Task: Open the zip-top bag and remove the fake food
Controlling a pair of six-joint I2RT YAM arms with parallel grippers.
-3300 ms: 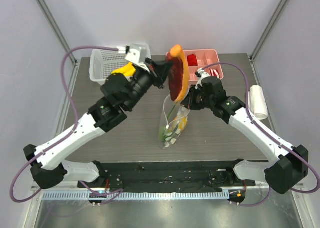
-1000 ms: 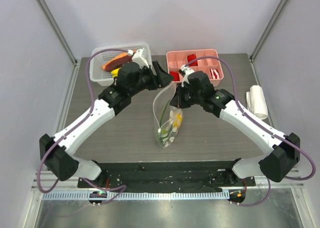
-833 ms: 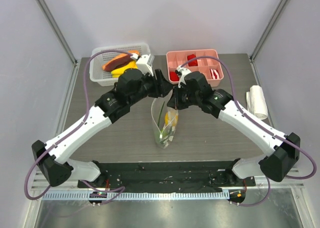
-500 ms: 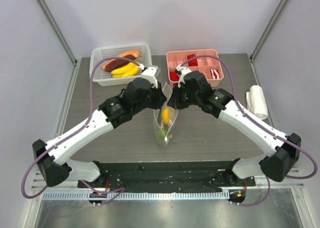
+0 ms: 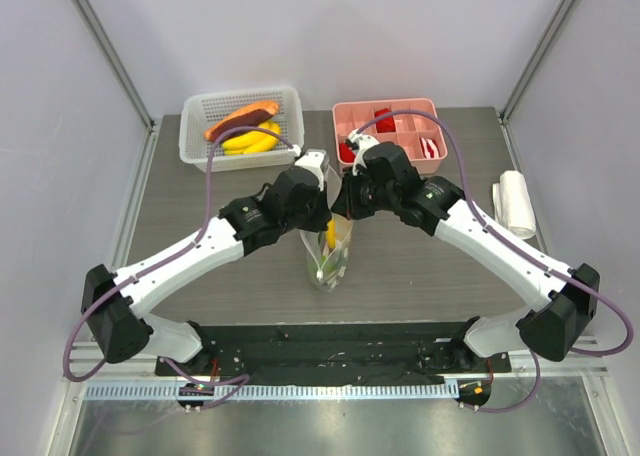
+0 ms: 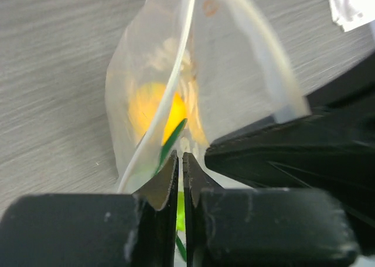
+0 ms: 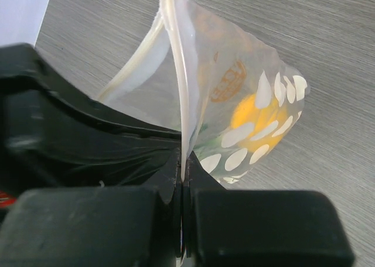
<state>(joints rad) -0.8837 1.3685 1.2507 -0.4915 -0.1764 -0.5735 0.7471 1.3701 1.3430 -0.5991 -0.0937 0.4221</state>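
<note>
The left gripper (image 6: pixel 180 158), wide a second ago, is now pinched together in the mouth of the bag (image 6: pixel 234 74), with the green piece (image 6: pixel 171 139) beyond its fingers. The right gripper (image 7: pixel 181 161) stays clamped on the bag's lip, holding it upright on the table (image 5: pixel 400 286). A yellow piece (image 6: pixel 146 109) is inside. The sausage (image 5: pixel 240 119) and bananas (image 5: pixel 250 141) lie in the basket (image 5: pixel 188 141).

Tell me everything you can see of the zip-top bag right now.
The zip-top bag is clear, floppy plastic with white oval dots on one face and a white zip strip. It is held upright above the grey table, mouth open at the top. The right gripper pinches one rim; the left gripper is shut at the mouth's other side. A yellow piece and a green piece sit inside.
</note>
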